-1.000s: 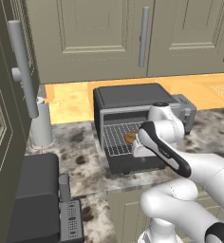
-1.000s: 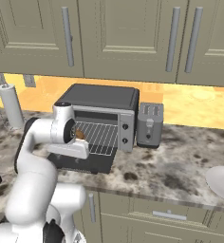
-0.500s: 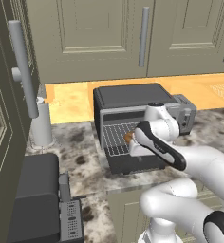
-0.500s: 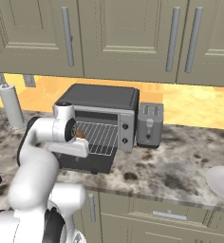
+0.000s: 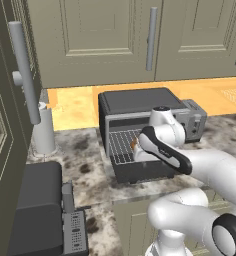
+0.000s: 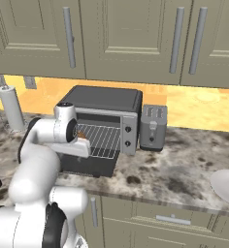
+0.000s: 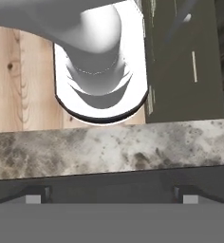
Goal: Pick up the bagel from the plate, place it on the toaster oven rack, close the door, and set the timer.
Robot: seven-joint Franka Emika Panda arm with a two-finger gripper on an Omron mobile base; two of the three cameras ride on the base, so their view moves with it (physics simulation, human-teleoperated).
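The toaster oven [image 5: 140, 120] sat on the counter [image 6: 184, 164] against the back wall, with a grey toaster [image 6: 152, 127] just beside its knob panel and bare counter beyond that. Its door [image 6: 87, 164] lay folded flat toward the counter edge, leaving the cavity open. The toaster oven rack [image 6: 99, 139] stuck out over the door. The bagel [image 5: 134, 144] was at the rack's front, half hidden by the hand. The gripper [image 5: 138, 148] hovered there; whether its fingers gripped could not be told.
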